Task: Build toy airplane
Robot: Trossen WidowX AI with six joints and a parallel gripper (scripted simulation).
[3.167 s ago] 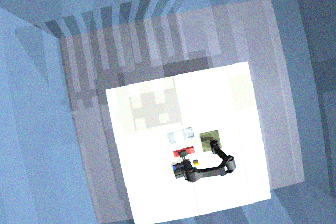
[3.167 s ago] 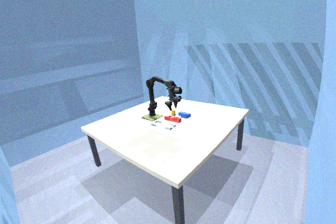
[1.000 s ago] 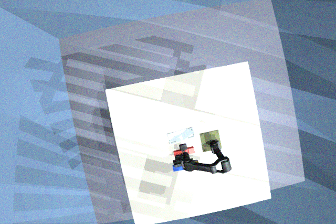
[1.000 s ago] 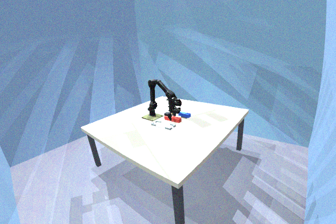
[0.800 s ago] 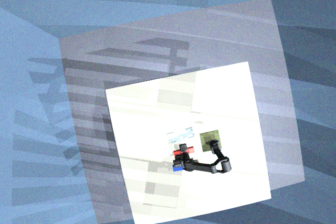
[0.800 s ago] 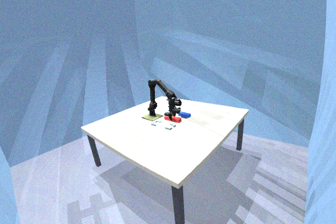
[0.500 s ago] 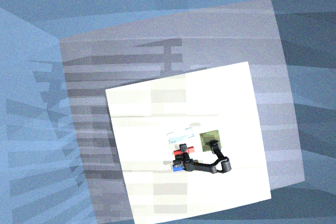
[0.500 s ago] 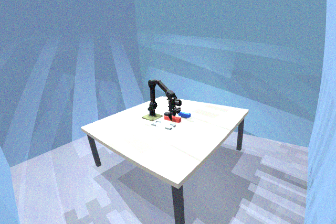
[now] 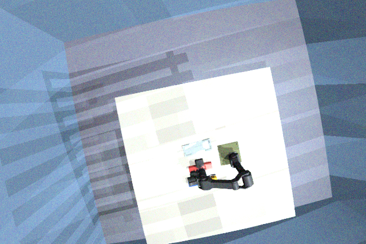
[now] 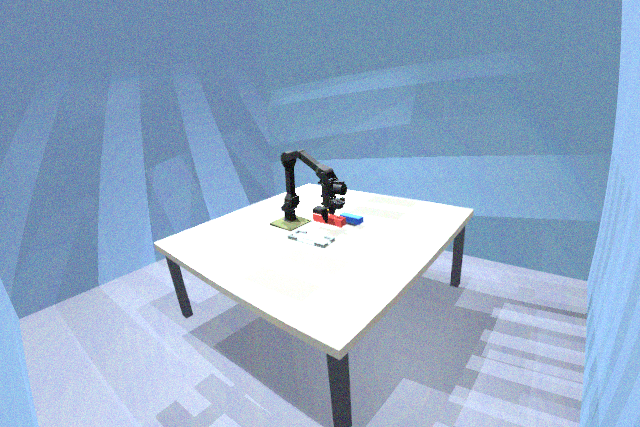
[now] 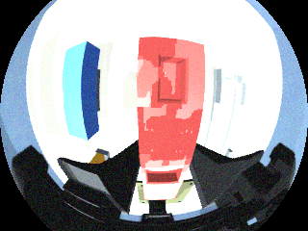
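Note:
The red fuselage (image 9: 208, 164) (image 10: 337, 220) (image 11: 169, 115) is held a little above the white table (image 9: 236, 102) (image 10: 361, 282), with its two sockets facing up in the wrist view. My gripper (image 9: 199, 165) (image 10: 324, 214) (image 11: 166, 176) points straight down and is shut on the fuselage, one finger on each long side. The blue wing (image 9: 193, 184) (image 10: 354, 217) (image 11: 84, 90) lies beside the fuselage, mostly hidden under the arm in the overhead view. The small yellow tail fin (image 9: 214, 177) (image 11: 99, 153) lies near the wrist. The pale blue jig (image 9: 196, 148) (image 10: 311, 238) (image 11: 227, 87) lies empty on the other side of the fuselage.
The arm's olive-green base plate (image 9: 227, 148) (image 10: 289, 223) sits next to the jig. The arm (image 9: 230, 180) bends over the table beside the parts. The table edges are far from the work area.

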